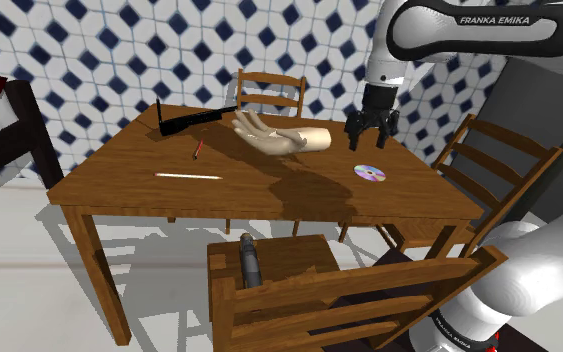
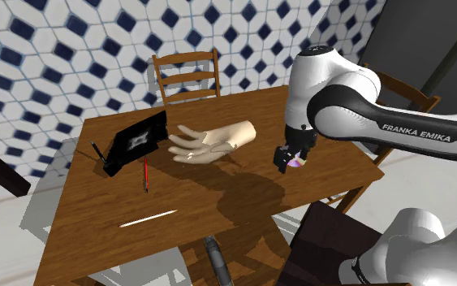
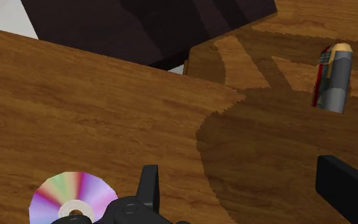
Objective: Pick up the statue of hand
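We see the gripper (image 1: 370, 141) spread wide and empty, hovering near the disc (image 1: 370, 172). The hand statue (image 1: 281, 137) lies on the table (image 1: 269, 200), apart from it.

Lettering, catalogue of legible marks:
1. "FRANKA EMIKA", white capitals on the dark band (image 1: 489, 35) of the arm (image 1: 379, 70), near the top of the shoulder view.
2. "FRANKA EMIKA", white capitals on the same band, in the second exterior view.
3. Small dark lettering on the arm's white lower link (image 1: 469, 312); too small to read.
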Robot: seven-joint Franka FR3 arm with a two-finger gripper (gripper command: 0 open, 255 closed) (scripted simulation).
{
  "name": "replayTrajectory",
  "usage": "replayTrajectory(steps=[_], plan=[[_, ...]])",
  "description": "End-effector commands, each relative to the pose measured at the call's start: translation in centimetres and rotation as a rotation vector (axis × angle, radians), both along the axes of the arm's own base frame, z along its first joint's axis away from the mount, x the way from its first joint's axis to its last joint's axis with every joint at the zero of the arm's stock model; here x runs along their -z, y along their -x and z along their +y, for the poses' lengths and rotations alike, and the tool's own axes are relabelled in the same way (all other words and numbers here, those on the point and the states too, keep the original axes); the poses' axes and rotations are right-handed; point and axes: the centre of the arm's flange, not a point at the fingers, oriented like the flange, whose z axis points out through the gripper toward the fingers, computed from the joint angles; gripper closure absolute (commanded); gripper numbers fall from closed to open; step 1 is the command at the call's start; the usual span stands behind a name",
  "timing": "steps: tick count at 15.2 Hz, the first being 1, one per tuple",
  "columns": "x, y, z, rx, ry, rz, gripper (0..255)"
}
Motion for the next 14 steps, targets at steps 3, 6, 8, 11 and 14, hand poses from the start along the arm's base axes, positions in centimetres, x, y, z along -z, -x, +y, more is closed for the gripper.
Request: replayTrajectory(steps=[3, 6, 8, 11, 14], plan=[[0.3, -5.4, 1.4, 0.168, -0.011, 0.027, 0], [0.6, -9.5, 1.6, 0.291, -0.019, 0.047, 0], [0.8, -12.2, 1.5, 0.373, -0.024, 0.061, 0], [1.3, -16.2, 1.0, 0.496, -0.032, 0.081, 0], [1.8, -20.2, -0.1, 0.619, -0.04, 0.101, 0]])
